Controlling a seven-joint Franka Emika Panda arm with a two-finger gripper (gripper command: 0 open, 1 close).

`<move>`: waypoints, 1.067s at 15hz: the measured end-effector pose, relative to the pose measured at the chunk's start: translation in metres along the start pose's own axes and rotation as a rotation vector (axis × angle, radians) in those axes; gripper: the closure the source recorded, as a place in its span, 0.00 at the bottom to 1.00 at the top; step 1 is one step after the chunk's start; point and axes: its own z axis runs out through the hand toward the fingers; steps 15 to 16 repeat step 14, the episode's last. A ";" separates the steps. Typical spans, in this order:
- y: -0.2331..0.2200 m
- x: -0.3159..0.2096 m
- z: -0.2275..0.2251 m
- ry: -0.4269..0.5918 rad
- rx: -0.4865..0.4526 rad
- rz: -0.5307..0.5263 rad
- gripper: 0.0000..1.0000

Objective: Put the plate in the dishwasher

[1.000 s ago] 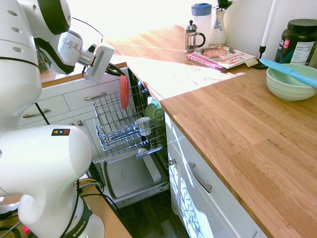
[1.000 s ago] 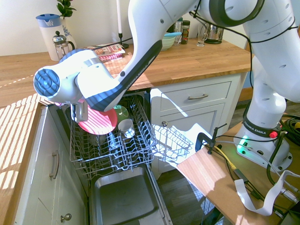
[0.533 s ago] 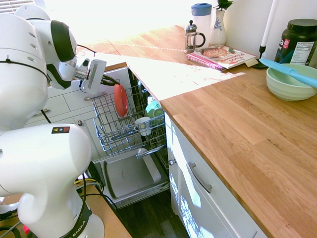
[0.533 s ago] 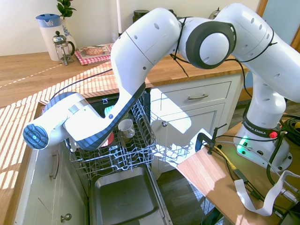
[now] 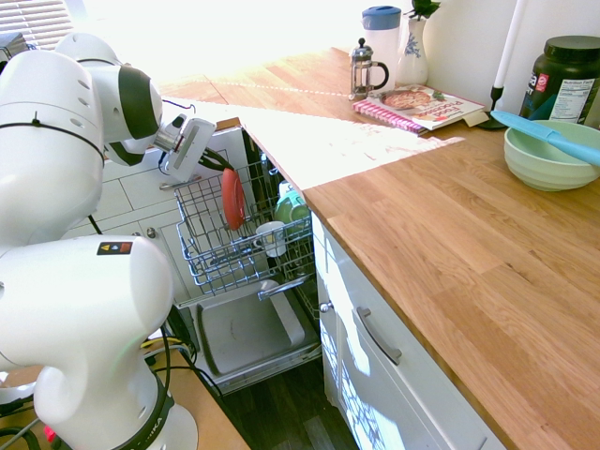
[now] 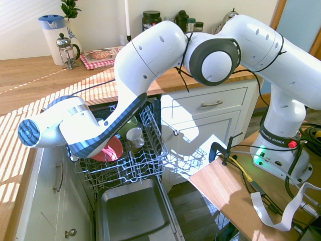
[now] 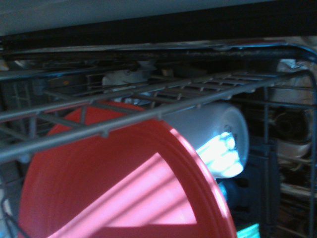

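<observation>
Here, the tool (image 5: 217, 161) pinches the plate (image 5: 232, 199) over the rack (image 5: 225, 230), white mug (image 5: 271, 238) and green cup (image 5: 292, 206) nearby.

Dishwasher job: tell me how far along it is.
Done: the rack is out and the plate is down among its wires, upright. In hand: the gripper is shut on the plate's edge. Left: letting go and backing off, most likely.
</observation>
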 end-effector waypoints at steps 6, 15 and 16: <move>0.011 0.012 0.002 -0.250 0.131 -0.060 0.00; 0.084 0.074 -0.040 -0.428 0.307 -0.003 0.00; 0.084 0.074 -0.040 -0.428 0.307 -0.003 0.00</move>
